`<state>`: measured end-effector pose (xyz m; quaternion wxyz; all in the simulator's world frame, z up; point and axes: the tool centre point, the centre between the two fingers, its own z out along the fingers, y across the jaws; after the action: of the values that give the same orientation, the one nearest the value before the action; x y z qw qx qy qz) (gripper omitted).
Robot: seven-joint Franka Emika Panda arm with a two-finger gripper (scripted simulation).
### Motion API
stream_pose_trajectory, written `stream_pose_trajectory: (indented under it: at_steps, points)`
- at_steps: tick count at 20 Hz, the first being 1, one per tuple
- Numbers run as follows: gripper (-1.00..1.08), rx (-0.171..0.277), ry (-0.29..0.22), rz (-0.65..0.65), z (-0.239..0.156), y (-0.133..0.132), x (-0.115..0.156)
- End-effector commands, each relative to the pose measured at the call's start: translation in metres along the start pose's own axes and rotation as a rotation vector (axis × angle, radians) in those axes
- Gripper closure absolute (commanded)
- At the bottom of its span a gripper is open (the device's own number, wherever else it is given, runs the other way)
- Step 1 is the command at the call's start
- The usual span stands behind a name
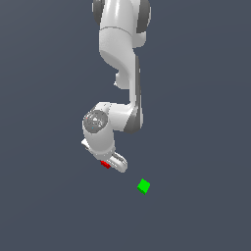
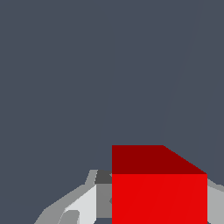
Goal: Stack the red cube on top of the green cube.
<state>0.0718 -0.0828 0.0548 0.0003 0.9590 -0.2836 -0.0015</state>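
Dark slate-grey floor point(image 1: 49, 206) fills the scene as the white arm's gripper point(image 1: 109, 163) clamps the red cube point(image 1: 105, 164) between its fingers, close to the floor; the green cube point(image 1: 143, 186) sits apart, toward the exterior view's right.

Your exterior view looks down from high above and well back, taking in most of the white arm point(image 1: 120, 73) over the grey floor point(image 1: 49, 206) with the green cube point(image 1: 143, 186) small in frame. Your wrist view sits right at the gripper point(image 2: 148, 205), so close that the red cube point(image 2: 159, 192) fills its corner. Both views share only that red cube point(image 1: 105, 164), the gripper point(image 1: 110, 163) and bare floor point(image 2: 87, 65).
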Motion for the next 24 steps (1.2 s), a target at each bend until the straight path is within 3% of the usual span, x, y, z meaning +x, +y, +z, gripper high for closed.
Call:
stream_pose_trajectory:
  at_steps: [1, 10, 17, 24]
  points:
    - [1.08, 0.002, 0.002, 0.000, -0.020, 0.000, 0.000]
    - [1.08, 0.001, 0.003, 0.000, -0.063, 0.000, 0.001]
    - [1.08, 0.002, 0.003, 0.000, -0.063, -0.003, 0.001]
    - [1.08, 0.002, 0.003, 0.000, -0.055, -0.031, -0.001]
